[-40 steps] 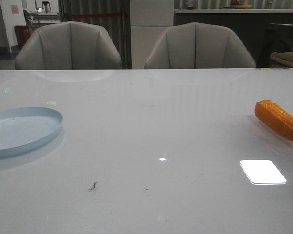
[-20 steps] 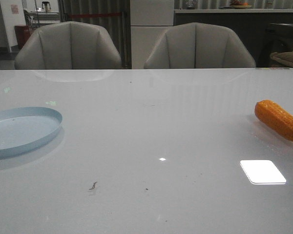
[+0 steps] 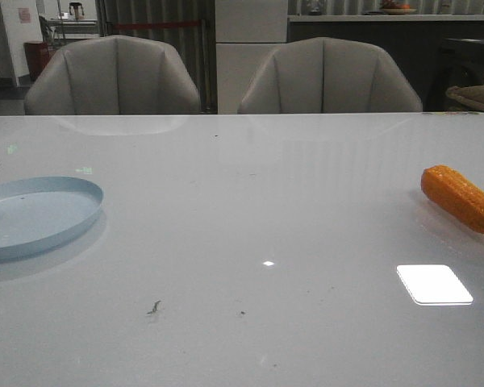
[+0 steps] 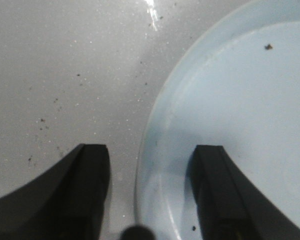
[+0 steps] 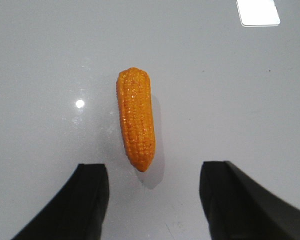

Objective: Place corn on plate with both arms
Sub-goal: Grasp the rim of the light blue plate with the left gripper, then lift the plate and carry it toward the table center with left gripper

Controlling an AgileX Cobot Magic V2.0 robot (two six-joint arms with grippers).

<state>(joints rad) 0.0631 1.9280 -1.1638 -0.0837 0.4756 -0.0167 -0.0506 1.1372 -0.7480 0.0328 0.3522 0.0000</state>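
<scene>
Plate (image 3: 34,214): worktop (image 3: 250,242), 9 o'clock edge. L jaws (image 4: 150,192) spread wide, empty, straddling plate rim. Corn (image 3: 460,198): 3 o'clock edge, flat on worktop. R jaws (image 5: 154,200) spread wide, empty; corn well out of reach below, untouched.

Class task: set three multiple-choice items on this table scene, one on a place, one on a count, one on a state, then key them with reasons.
1. Where does the corn lie?
A. on the plate
B. on the table's right side
C. on a chair

2. How many chairs stand behind the table?
A. two
B. one
C. four

3. The right gripper is
A. shut on the corn
B. open, holding nothing
C. out of view

Key: 1 B, it rests on bare table, far from the plate. 2 A, two chairs show. 3 B, its fingers stand apart, the corn untouched.
</scene>
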